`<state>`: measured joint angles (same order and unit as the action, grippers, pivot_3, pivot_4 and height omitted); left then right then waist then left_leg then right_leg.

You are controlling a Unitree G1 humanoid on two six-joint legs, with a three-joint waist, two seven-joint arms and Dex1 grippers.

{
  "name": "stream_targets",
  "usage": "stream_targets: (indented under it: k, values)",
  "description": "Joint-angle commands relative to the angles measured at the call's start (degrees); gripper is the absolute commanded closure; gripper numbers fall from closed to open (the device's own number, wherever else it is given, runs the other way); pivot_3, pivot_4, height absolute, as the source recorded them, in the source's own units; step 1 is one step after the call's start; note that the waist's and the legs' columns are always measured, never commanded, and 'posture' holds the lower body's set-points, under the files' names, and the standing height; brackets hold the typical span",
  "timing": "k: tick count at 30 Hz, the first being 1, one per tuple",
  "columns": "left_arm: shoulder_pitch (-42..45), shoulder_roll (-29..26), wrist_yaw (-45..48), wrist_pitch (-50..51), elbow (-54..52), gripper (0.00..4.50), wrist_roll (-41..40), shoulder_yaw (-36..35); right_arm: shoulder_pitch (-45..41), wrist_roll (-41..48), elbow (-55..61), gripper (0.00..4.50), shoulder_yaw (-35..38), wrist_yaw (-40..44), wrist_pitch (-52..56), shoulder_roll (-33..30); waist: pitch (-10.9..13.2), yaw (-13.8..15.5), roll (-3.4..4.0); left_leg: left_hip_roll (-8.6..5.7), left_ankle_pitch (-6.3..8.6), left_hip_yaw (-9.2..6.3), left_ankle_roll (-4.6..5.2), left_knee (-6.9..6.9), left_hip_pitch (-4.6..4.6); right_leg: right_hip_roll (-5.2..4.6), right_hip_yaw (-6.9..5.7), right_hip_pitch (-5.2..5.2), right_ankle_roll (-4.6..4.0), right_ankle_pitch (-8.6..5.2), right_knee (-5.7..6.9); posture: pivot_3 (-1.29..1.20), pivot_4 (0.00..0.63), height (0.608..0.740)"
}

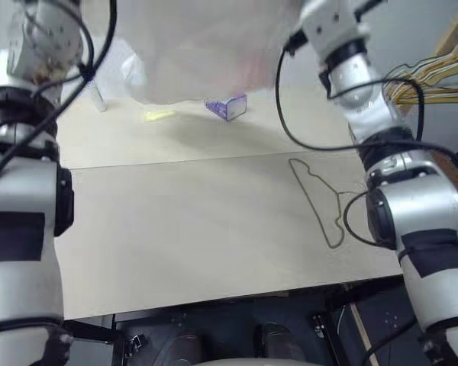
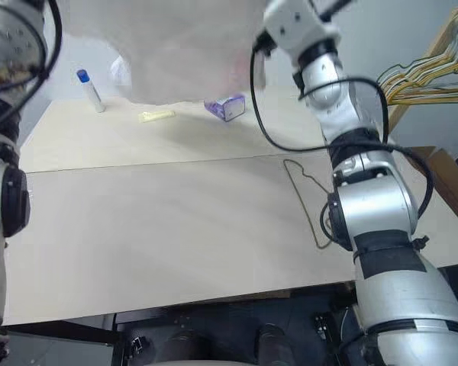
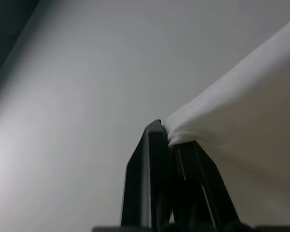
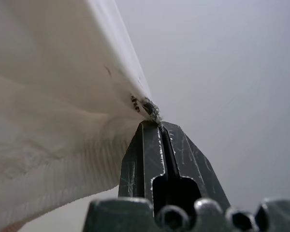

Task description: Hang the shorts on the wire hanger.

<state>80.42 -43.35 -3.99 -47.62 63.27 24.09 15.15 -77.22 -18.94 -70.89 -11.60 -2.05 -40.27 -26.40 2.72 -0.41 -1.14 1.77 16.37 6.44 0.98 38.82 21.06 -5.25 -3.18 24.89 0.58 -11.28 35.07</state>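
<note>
The white shorts hang spread in the air above the far half of the table, their lower edge clear of the tabletop. Both arms are raised to them. In the left wrist view my left gripper is shut on a pinched corner of the shorts' fabric. In the right wrist view my right gripper is shut on the ribbed edge of the shorts. The thin wire hanger lies flat on the table at the right, below my right arm, with its hook toward the right edge.
On the far part of the table sit a purple tissue box, a small yellow item and a white tube with a blue cap. A bunch of yellowish hangers hangs beyond the table's right side.
</note>
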Motion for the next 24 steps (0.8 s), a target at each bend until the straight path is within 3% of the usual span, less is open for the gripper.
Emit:
stream_targets:
  k: [1,5,10,15,18,24]
  values:
    - [-9.03,-1.89,17.55,-5.45,-8.51,4.5,-12.07,-2.5,3.75,1.91,1.22,4.46,0.31,10.45,-6.36,-2.05,0.0,-0.29,0.0,0.03,-0.01,0.0,0.01,0.13,0.02,0.0,0.01,0.01,-0.02,0.01,0.04,0.13,0.0,0.74]
    - [-29.3,-7.61,38.96,1.85,-27.91,4.5,-27.81,-2.7,11.52,4.96,2.33,4.46,0.32,26.0,-11.9,-2.48,-0.01,-1.48,0.01,0.07,-0.14,0.08,0.07,0.23,0.05,0.03,0.24,0.16,-0.08,0.19,0.35,0.13,0.0,0.74]
    - [-50.77,-16.41,52.36,14.88,-48.59,4.5,-36.4,-5.35,20.42,8.93,5.17,4.46,-0.57,41.24,-17.31,-2.21,-0.01,-2.23,0.01,0.14,-0.12,0.07,0.1,0.33,0.06,0.05,0.5,0.37,-0.1,0.18,0.63,0.15,0.0,0.74]
    - [-64.83,-24.23,62.29,25.18,-62.04,4.5,-41.83,-9.21,26.61,7.01,8.46,4.46,-2.7,45.45,-22.81,-4.64,0.01,-0.7,0.02,0.17,0.01,0.08,0.34,0.47,-0.01,-0.02,0.54,0.31,-0.11,0.19,0.81,0.16,0.014,0.74]
    - [-69.83,-27.04,66.79,27.33,-66.36,4.5,-42.89,-11.23,28.91,2.94,10.37,4.46,-4.62,43.59,-27.11,-7.28,0.02,0.46,0.03,0.16,0.27,0.11,0.78,0.47,-0.34,-0.02,0.71,0.19,-0.13,0.15,0.78,0.16,0.022,0.74]
    - [-80.18,-32.36,77.04,29.9,-75.24,4.5,-45.31,-14.53,33.18,-2.07,15.1,4.46,-6.8,40.62,-33.18,-12.53,0.02,1.08,0.02,0.18,0.29,0.28,0.79,0.45,-0.76,0.01,0.86,-0.01,-0.24,0.03,0.87,0.15,0.028,0.74]
